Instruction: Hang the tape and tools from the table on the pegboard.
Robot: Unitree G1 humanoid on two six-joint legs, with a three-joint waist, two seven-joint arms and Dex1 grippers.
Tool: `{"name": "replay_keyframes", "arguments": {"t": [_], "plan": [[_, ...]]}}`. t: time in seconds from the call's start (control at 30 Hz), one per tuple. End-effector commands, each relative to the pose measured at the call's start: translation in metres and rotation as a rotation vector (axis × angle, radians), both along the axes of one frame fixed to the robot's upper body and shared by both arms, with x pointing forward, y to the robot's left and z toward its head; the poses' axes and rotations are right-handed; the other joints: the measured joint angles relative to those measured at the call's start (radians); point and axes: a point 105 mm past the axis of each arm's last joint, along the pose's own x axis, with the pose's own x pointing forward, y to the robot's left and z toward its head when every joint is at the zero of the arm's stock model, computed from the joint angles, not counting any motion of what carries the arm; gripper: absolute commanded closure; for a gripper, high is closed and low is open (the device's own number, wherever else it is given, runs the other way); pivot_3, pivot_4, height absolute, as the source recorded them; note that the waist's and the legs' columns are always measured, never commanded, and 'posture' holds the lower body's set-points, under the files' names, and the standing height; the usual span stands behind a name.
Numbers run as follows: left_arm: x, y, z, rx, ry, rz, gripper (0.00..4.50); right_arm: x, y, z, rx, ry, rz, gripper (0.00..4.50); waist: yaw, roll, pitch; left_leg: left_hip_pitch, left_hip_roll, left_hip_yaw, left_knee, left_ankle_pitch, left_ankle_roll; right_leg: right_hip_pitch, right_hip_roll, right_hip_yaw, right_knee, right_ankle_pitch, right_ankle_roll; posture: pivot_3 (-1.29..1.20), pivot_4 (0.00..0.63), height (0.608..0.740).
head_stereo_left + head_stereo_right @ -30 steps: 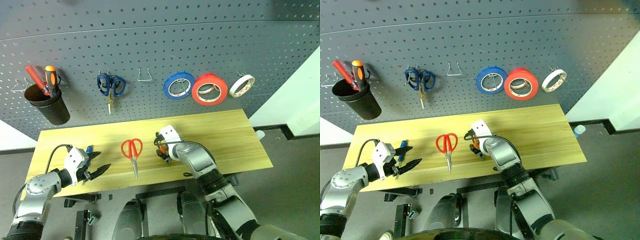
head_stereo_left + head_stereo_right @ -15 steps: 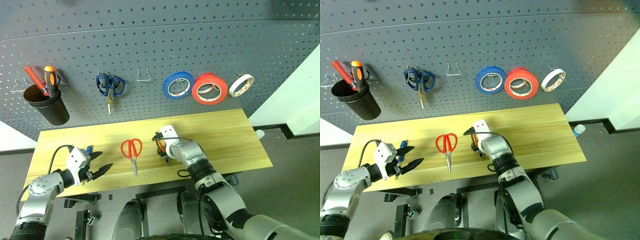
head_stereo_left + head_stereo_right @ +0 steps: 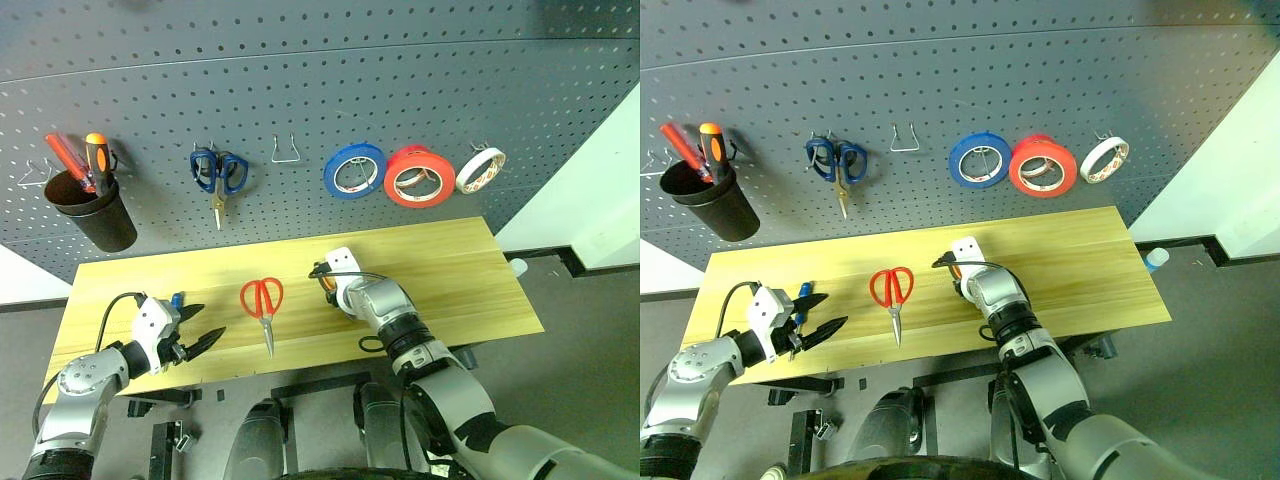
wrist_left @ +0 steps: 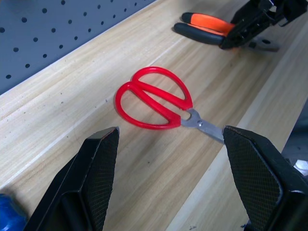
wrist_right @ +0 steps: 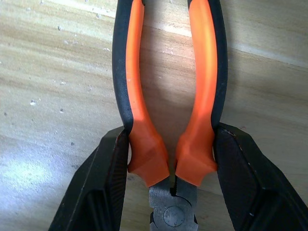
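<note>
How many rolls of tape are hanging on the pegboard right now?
3, side by side on hooks at the pegboard's right: the blue roll, the red-orange tape ring next to it, and the thin white roll farthest right. No tape shows on the table.

No text, brand, number or sign can be read anywhere. The pliers and the scissors bear no legible marking. The pegboard is plain.

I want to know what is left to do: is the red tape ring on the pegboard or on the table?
On the pegboard: the red tape ring hangs between the blue roll and a white roll.
</note>
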Motion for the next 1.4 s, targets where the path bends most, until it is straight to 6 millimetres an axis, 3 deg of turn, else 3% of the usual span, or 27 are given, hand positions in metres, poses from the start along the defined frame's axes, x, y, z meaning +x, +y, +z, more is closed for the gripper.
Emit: {"name": "replay_keyframes", "arguments": {"t": [0.03,0.17,0.4,0.5,0.63,0.8,1.03,1.4], "plan": [[0.0,0.002,0.019,-0.027,-0.093,0.007,0.9,-0.002,-0.005,0.008,0.023,-0.039,0.052,2.26,0.003,0.0,0.0,0.0,0.0,0.0,0.0,0.0,0.0,0.0,0.0,0.0,0.0,0.0,0.0,-0.05,0.189,0.73],[-0.003,-0.001,0.041,-0.12,-0.201,0.03,0.9,-0.005,0.009,0.053,0.097,-0.349,0.353,2.26,0.009,0.001,0.001,-0.001,0.0,0.0,0.0,0.0,0.0,0.0,0.0,0.0,-0.001,0.0,0.001,-0.05,0.189,0.73],[-0.009,-0.005,0.082,-0.265,-0.405,0.078,0.9,-0.044,0.024,0.159,0.225,-0.878,0.819,2.26,0.003,0.0,0.007,-0.001,0.002,0.001,-0.001,0.0,0.0,-0.002,0.001,0.0,-0.001,-0.003,0.005,-0.06,0.209,0.73],[-0.008,-0.003,0.099,-0.329,-0.491,0.101,0.9,-0.046,0.029,0.193,0.252,-1.021,0.876,2.26,0.004,-0.004,0.014,-0.001,0.002,0.001,-0.001,0.0,0.0,-0.001,0.002,0.0,-0.001,-0.003,0.005,-0.07,0.216,0.73],[-0.004,0.002,0.121,-0.36,-0.609,0.138,0.9,-0.041,0.038,0.254,0.365,-1.209,0.851,2.26,0.01,-0.008,0.029,-0.001,0.002,0.001,0.0,0.0,0.0,-0.002,0.002,0.0,-0.001,-0.002,0.003,-0.07,0.232,0.73],[-0.001,0.009,0.138,-0.385,-0.694,0.176,0.9,-0.025,0.051,0.308,0.46,-1.376,0.779,2.26,0.01,-0.008,0.037,-0.002,0.002,0.0,-0.001,0.0,0.0,-0.002,0.002,0.0,-0.001,0.0,0.0,-0.06,0.247,0.73],[-0.009,0.004,0.134,-0.375,-0.678,0.172,0.9,-0.001,0.058,0.325,0.506,-1.452,0.722,2.26,0.013,-0.008,0.051,-0.002,0.002,0.001,-0.003,0.0,0.0,-0.003,0.002,0.0,-0.002,0.001,-0.001,-0.03,0.258,0.73],[-0.019,0.002,0.134,-0.368,-0.649,0.196,0.9,0.024,0.066,0.329,0.564,-1.497,0.64,2.26,0.013,-0.007,0.073,-0.002,0.003,0.001,-0.011,0.0,0.0,-0.008,0.003,0.0,-0.001,0.001,0.001,0.0,0.282,0.73]]}}
